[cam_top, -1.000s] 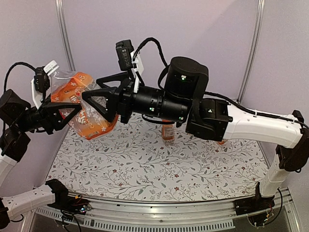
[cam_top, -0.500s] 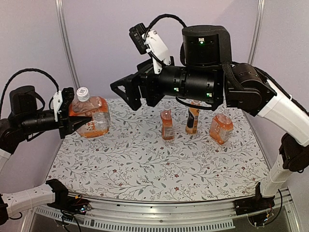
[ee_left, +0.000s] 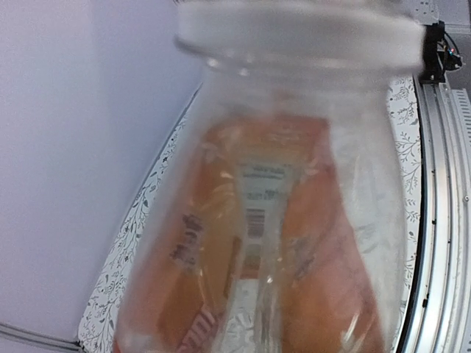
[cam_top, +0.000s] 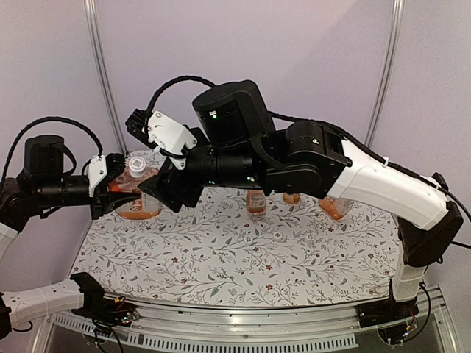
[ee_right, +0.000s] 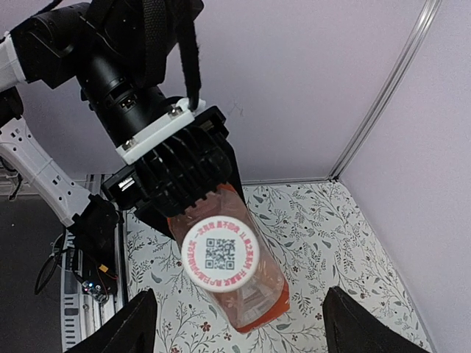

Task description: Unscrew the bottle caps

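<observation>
cap (ee_right: 221,255) midway between right gripper (ee_right: 237,318) jaws, spread wide, untouched | left gripper (cam_top: 116,189) jaws clamped on bottle (cam_top: 134,213)

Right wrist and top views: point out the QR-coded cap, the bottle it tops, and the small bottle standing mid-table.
QR-coded cap (ee_right: 221,255), right wrist view, centre of its printed top.
held bottle (ee_right: 257,296), right wrist view, orange shoulder beneath the cap.
small bottle (cam_top: 256,204), top external view, its orange body.

- Your top view looks down from behind, over the whole desk (cam_top: 243,257).
- Your left wrist view sits tight against one bottle (ee_left: 265,220), blurred.
- Your right wrist view looks down on that bottle's cap (ee_right: 221,254).
</observation>
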`<action>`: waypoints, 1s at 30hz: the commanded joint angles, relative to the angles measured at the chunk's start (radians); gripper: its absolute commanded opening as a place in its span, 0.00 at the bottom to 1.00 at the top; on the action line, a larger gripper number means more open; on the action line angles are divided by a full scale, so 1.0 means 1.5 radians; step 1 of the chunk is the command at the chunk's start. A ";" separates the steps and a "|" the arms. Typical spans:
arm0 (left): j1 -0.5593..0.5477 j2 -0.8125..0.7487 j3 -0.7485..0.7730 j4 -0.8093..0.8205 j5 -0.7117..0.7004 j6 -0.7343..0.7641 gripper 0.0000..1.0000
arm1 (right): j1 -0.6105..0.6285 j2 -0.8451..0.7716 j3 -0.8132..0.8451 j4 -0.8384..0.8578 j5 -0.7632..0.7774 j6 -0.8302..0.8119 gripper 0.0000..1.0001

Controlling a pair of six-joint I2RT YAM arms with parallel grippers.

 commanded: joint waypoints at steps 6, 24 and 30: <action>-0.024 0.011 0.012 -0.030 -0.004 0.034 0.20 | -0.001 0.035 0.031 0.041 -0.060 -0.024 0.66; -0.033 -0.012 0.000 -0.022 0.021 -0.006 0.73 | -0.010 0.043 0.030 0.051 -0.090 0.054 0.00; -0.032 -0.079 -0.050 0.027 0.128 -0.094 0.84 | -0.022 -0.063 -0.146 0.236 -0.220 0.153 0.00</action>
